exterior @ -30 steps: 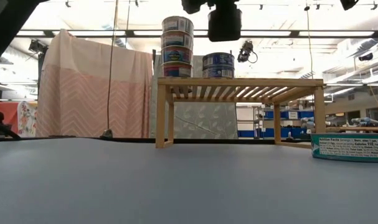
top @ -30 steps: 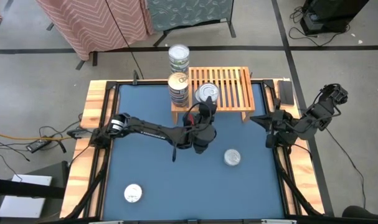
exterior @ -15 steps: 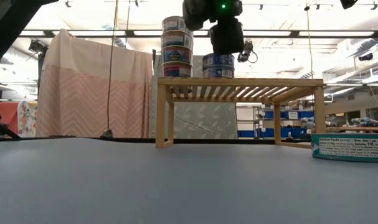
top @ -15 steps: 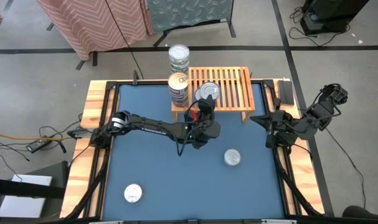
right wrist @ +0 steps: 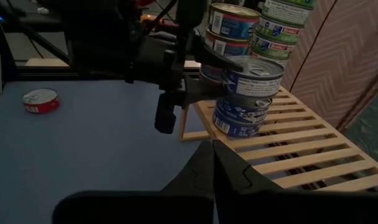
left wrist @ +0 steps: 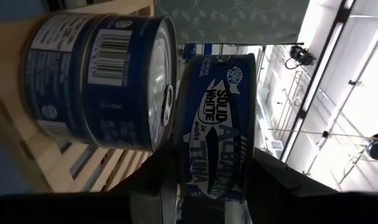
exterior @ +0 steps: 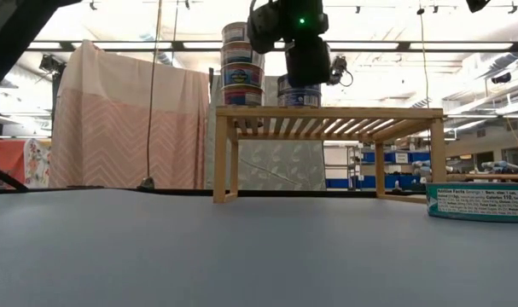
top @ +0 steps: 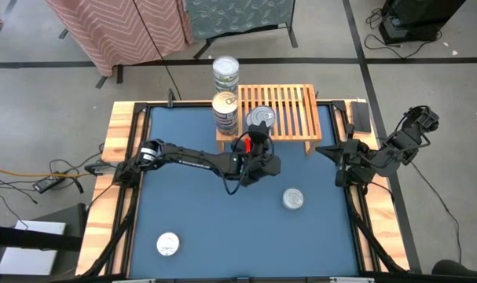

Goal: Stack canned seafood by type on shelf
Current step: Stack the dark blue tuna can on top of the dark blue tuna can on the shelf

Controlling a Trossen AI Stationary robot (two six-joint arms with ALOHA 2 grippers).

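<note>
Shelf-top: tuna label wrist-view only.

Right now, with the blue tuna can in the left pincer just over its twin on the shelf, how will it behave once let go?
The blue tuna can looks rigid metal, so the left pincer probably won't dent it. It is flat and wide, likely to sit steady on the lower can if centred. On its edge it could roll; the shelf slats might catch it.

Robotics lab/workshop: wood-framed test table, fabric backdrop screens, floor cables, open hall w/ ceiling lights
</note>
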